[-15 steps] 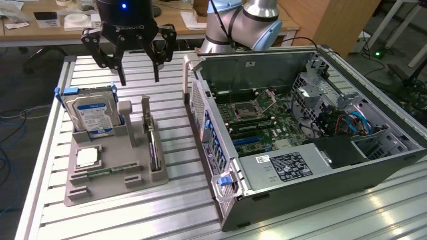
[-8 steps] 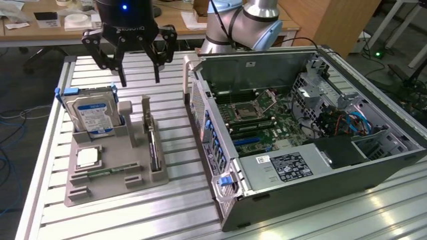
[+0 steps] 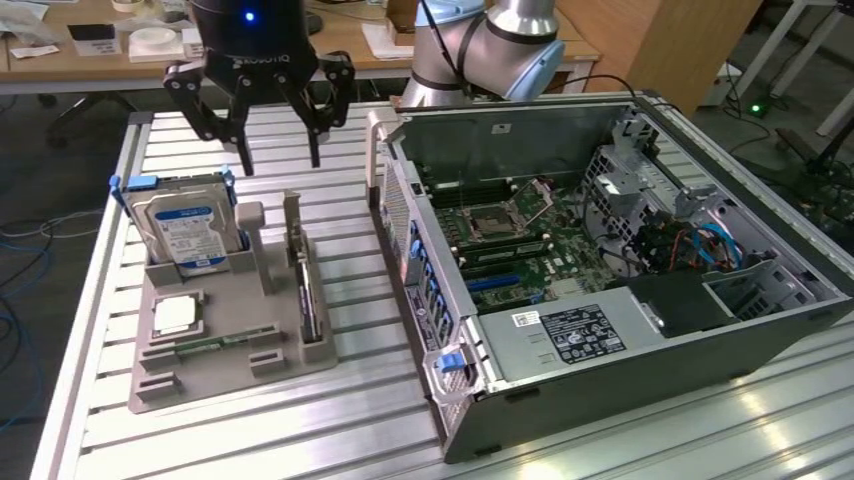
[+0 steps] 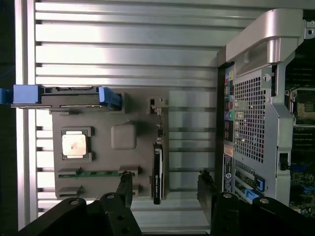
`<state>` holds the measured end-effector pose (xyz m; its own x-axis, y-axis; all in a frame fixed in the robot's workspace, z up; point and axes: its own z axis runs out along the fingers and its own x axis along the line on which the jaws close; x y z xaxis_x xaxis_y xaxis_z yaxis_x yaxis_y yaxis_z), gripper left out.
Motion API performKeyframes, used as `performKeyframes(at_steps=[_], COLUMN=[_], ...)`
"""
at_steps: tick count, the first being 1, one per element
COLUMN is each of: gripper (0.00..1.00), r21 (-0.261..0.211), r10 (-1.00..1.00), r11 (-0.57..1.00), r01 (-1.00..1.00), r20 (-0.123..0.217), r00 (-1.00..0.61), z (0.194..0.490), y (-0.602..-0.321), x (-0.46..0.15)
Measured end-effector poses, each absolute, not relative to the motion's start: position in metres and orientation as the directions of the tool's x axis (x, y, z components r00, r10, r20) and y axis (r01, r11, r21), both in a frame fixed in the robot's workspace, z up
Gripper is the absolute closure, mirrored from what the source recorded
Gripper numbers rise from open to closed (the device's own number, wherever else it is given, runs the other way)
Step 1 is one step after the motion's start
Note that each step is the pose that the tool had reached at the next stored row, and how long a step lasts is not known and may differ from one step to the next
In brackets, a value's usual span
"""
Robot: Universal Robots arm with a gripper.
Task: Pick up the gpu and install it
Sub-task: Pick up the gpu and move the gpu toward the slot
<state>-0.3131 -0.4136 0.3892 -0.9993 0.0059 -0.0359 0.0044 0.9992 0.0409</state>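
Note:
The gpu [image 3: 307, 297] is a thin dark card standing edge-on in a slot along the grey holder's [image 3: 230, 372] side nearest the computer case. My gripper [image 3: 280, 160] hangs open and empty above the table, over the holder's far end, well clear of the card. Looking down in the wrist view, the gpu [image 4: 157, 172] shows as a slim dark blade on the grey holder [image 4: 140, 155]. It lies between the lines of my two black fingers, closer to one of them, and the gripper [image 4: 165, 179] is spread wide.
A silver hard drive [image 3: 187, 225] with blue clips stands upright in the holder, with a square processor chip [image 3: 174, 315] and a green memory stick [image 3: 200, 348] beside it. The open computer case [image 3: 747, 310] with its motherboard [image 3: 521, 240] lies at the exterior view's right on the slatted aluminium table [image 3: 267, 440].

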Motion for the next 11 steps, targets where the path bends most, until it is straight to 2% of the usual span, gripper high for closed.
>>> performKeyframes(at_steps=[11], gripper=[0.35], r21=[0.041], r10=[0.004], r11=[0.999], r01=[0.002], r20=[-0.038], r00=[-0.999], z=[0.3837], y=[-0.4145], x=[-0.3131])
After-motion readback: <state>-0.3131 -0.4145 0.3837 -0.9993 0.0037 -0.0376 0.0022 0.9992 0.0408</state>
